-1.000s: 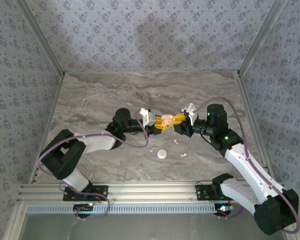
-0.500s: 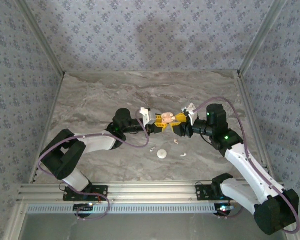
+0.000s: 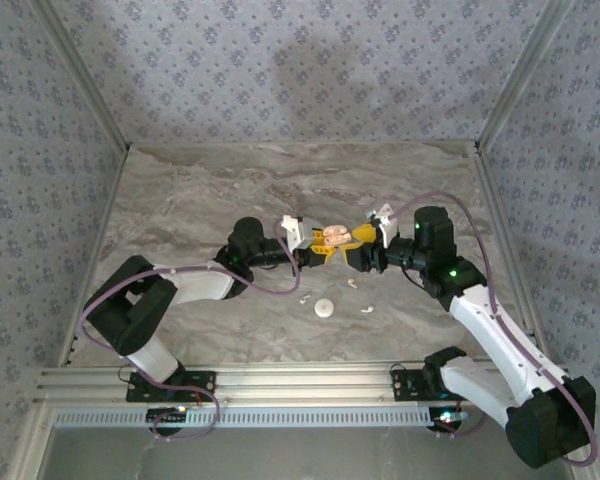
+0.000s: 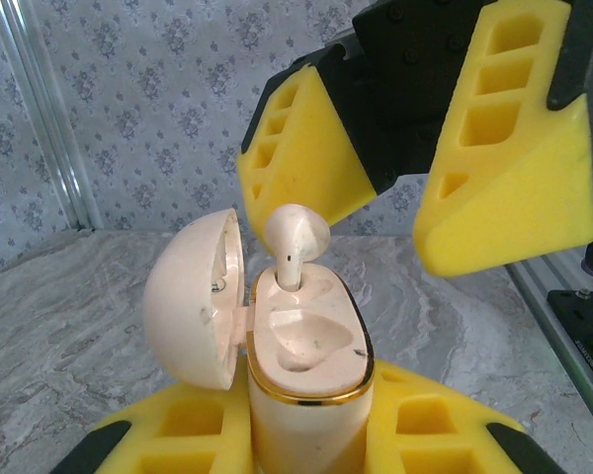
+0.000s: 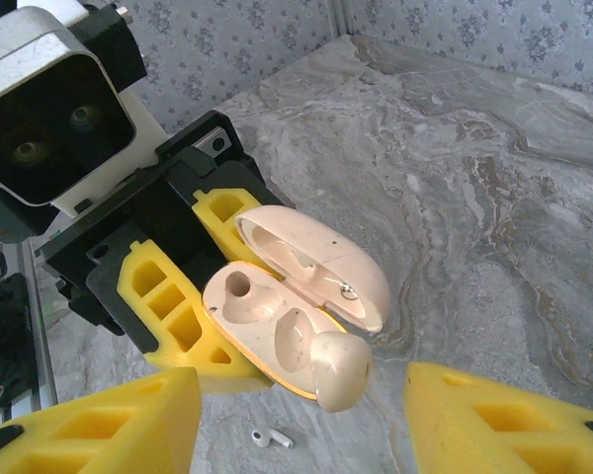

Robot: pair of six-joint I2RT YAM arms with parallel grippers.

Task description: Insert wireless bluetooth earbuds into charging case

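Two grippers meet: the left gripper (image 3: 315,252) clamps the charging case (image 4: 306,395), lid (image 4: 193,306) open, one earbud (image 4: 295,237) standing stem-down in its socket; the right gripper (image 4: 395,158) hangs spread open just beside it. Loose earbuds (image 3: 366,309) lie on the desk (image 3: 200,200) below.

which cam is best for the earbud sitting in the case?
Left wrist: the earbud stands close-up, stem down in the charging case slot. Right wrist shows its head from above; top external, too small to tell.
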